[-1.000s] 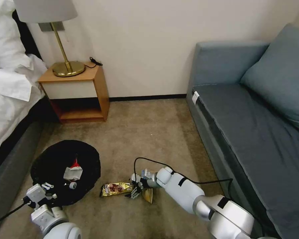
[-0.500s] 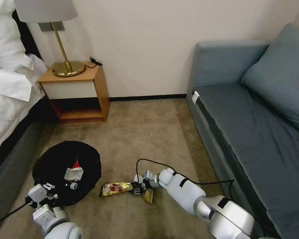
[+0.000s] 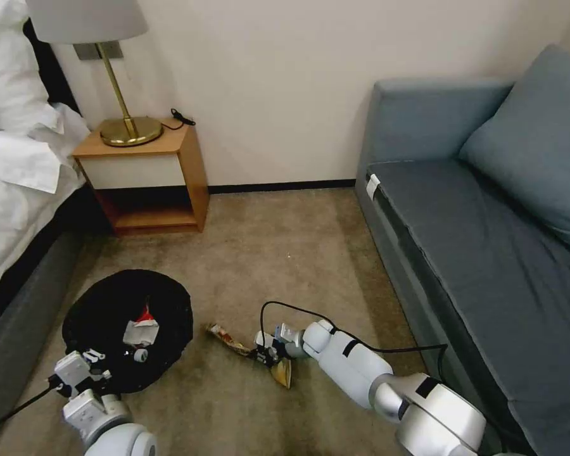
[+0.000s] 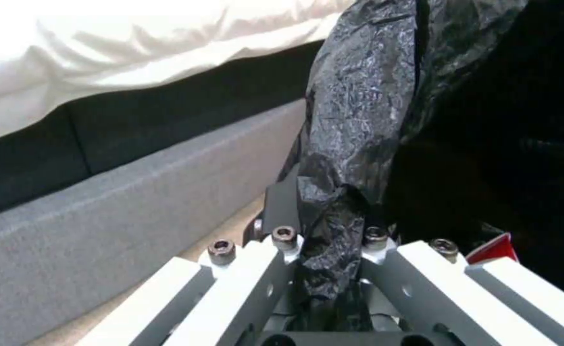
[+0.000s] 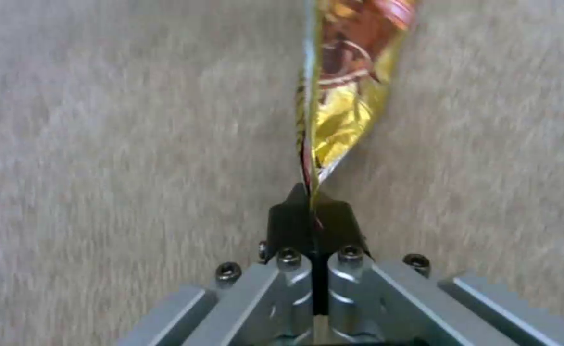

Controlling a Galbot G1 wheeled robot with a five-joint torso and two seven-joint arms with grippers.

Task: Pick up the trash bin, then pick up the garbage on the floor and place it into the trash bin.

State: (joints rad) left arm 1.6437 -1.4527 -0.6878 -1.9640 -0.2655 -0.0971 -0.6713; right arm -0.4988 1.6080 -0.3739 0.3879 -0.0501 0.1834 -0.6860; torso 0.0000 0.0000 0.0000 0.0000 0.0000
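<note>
Landmark: trash bin (image 3: 128,329), black-bagged, on the carpet (image 3: 285,253) beside the bed (image 3: 19,209). Left gripper (image 4: 323,250) at the bin's near rim, clenched on the bag's plastic edge. Inside the bin: red-and-white wrapper (image 3: 140,327) and a white bottle cap (image 3: 139,355). Right of the bin, snack packet (image 3: 228,340) lifted edge-on, one end pinched in right gripper (image 5: 312,216), closed tight. Tan peel (image 3: 281,372) on the carpet just under that gripper.
</note>
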